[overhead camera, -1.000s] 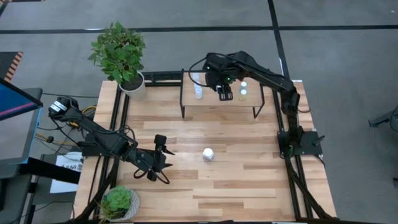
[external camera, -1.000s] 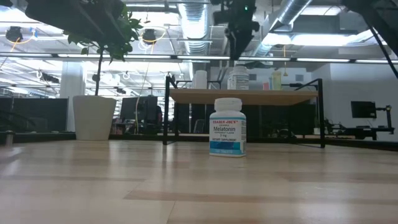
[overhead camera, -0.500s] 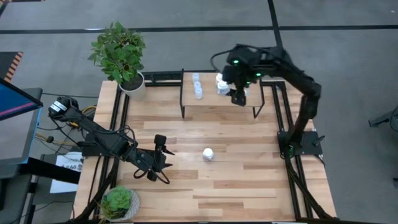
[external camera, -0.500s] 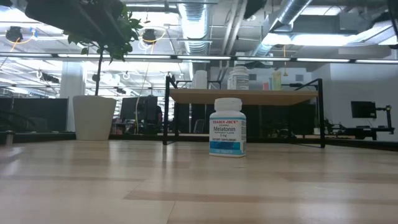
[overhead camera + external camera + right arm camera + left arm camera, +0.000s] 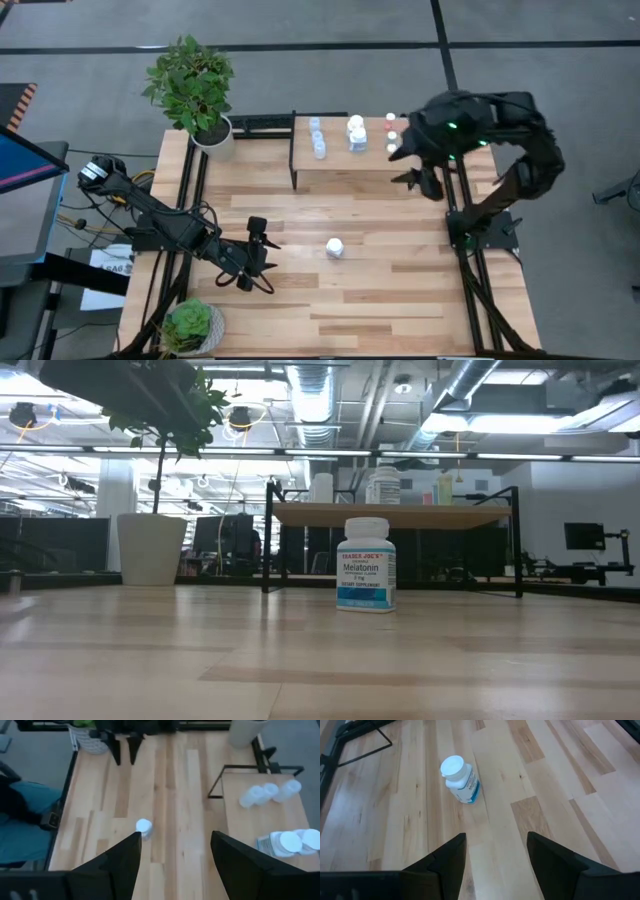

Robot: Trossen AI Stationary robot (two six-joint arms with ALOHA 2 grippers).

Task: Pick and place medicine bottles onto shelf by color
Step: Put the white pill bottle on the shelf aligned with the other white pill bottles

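We found the right gripper [image 5: 432, 182] empty, fingers spread wide, beside the shelf [image 5: 345, 160]. The left gripper [image 5: 262, 232], also spread, faced the white bottle [image 5: 335, 247] standing mid-table.

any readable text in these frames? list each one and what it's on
"TRADER JOE'S" on the label of the white bottle standing on the tabletop, low view.
"Melatonin" on the same label, just below the brand.
Smaller lines under "Melatonin" on that label: too small to read.
Labels of the bottles on the shelf: too small and blurred to read.
Papers under the left arm's base: print unreadable.
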